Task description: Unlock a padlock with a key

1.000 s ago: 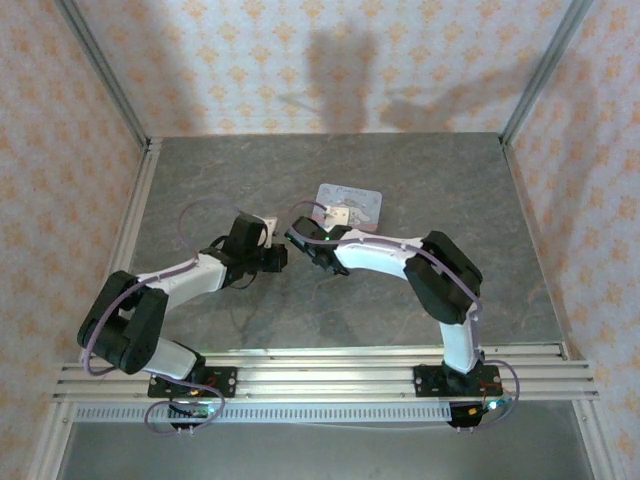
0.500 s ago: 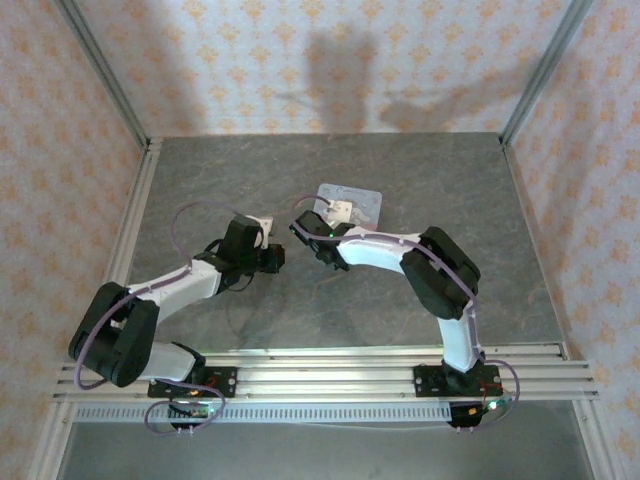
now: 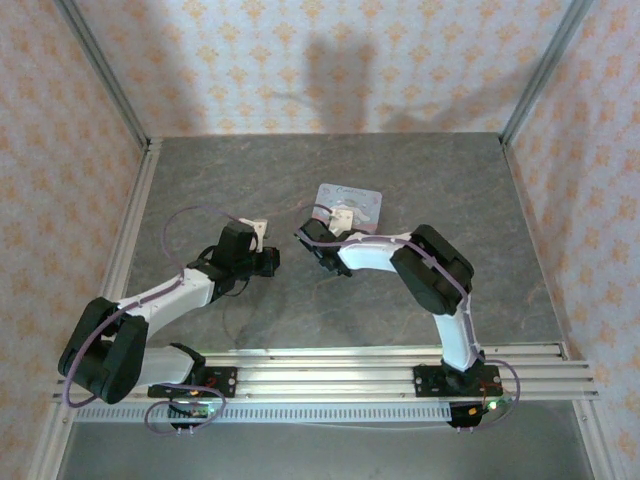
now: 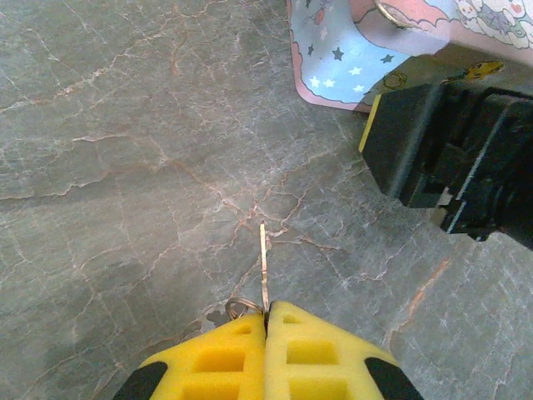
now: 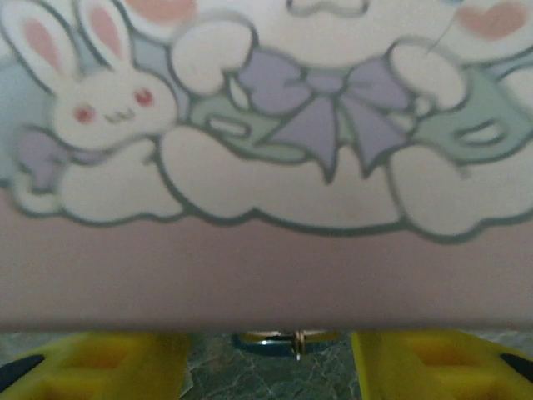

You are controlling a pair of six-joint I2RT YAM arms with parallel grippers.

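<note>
The left gripper [image 4: 266, 310], pressed together, pinches the key [image 4: 264, 265], a thin, light, stiff blade best held by its bow. The right gripper [image 5: 266, 348] is part open at the hard, smooth padlock [image 3: 352, 203], just above centre of the top view. Since a second ago, the left arm has stretched toward the lower left.

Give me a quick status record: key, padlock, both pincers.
key: clamped in left pincer, blade pointing toward the padlock
padlock: by the cartoon tin box, key not yet in it
left pincer: shut on the key
right pincer: jaws apart at the tin box's near edge; grip unclear
gap: bare table between key tip and padlock
</note>
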